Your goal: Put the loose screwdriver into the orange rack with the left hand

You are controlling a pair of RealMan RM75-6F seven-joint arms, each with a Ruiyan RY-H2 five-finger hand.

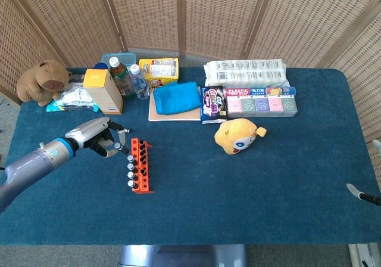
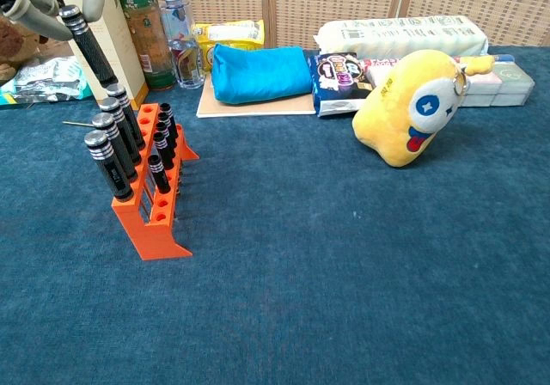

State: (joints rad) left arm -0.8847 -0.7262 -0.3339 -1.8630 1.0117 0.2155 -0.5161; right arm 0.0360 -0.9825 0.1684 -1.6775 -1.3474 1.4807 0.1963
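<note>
In the chest view, the left hand [image 2: 39,3] is cut off by the top and left edges, so only fingertips are seen on the screwdriver [image 2: 89,47]. The screwdriver's lower end is hidden behind handles standing in the orange rack [image 2: 155,222]. The right hand [image 1: 363,193] is cropped at the head view's right edge; only its fingertips can be made out.
</note>
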